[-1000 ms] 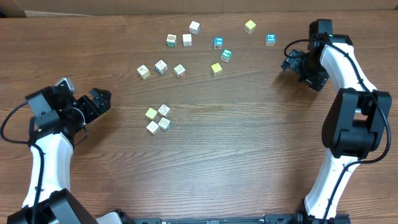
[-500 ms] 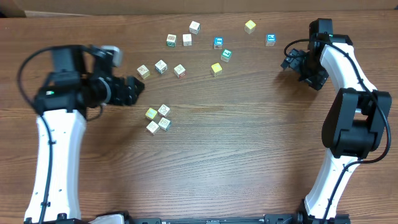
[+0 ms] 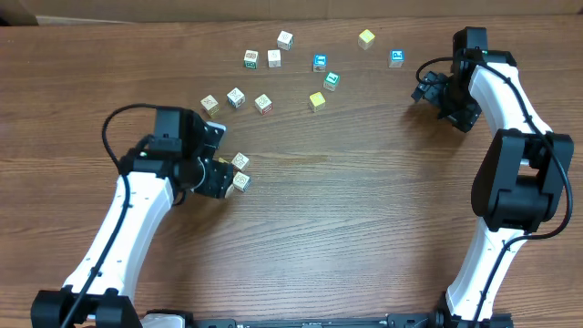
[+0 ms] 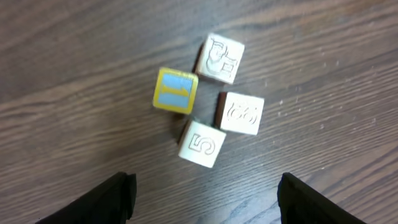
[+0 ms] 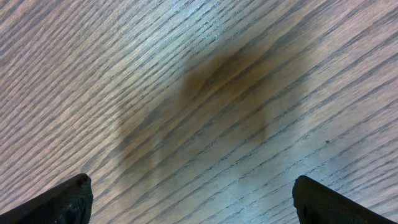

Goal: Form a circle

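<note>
The circle is a tight cluster of small cubes: a yellow cube with a blue face (image 4: 176,91) and three pale wood cubes (image 4: 220,58), (image 4: 240,112), (image 4: 201,144). My left gripper (image 4: 205,190) hovers over them, partly open. From overhead the left gripper (image 3: 221,173) covers part of the cluster; two pale cubes (image 3: 240,160) show beside it. My right gripper (image 3: 424,91) is open far off at the back right, over bare wood (image 5: 193,193).
Several loose cubes lie scattered across the back of the wooden table, from a pale one (image 3: 210,105) at the left to a blue one (image 3: 397,57) near the right arm. A yellow cube (image 3: 316,100) sits mid-table.
My left arm has swung in from the table's left side to sit over the cluster, and its jaws have narrowed somewhat. The right arm has stayed still.
</note>
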`<state>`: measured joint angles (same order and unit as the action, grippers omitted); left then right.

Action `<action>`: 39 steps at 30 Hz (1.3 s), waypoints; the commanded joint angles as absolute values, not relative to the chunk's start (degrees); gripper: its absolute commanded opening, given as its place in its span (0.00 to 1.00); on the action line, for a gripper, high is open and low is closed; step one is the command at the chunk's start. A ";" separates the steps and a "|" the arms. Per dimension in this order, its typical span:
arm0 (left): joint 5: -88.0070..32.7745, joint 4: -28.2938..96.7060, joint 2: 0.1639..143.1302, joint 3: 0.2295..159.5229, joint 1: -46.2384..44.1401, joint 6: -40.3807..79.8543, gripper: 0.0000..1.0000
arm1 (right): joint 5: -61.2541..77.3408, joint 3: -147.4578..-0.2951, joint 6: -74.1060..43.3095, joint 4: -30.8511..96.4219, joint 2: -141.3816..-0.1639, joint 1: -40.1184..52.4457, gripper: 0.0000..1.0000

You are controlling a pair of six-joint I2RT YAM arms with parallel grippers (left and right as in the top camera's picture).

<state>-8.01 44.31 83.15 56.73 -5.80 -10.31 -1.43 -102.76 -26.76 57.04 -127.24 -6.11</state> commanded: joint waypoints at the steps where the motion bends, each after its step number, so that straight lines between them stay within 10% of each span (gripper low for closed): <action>1: -6.90 43.18 83.15 53.98 -6.20 -10.02 0.67 | -1.19 -103.83 -26.76 56.84 -126.50 -6.09 1.00; 39: -5.56 19.14 83.15 37.08 -7.97 -11.99 0.57 | -1.19 -103.83 -26.79 56.86 -126.50 -6.09 1.00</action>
<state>-6.11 19.86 83.15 38.30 -7.53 -10.94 -1.41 -102.76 -26.81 57.04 -127.24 -6.11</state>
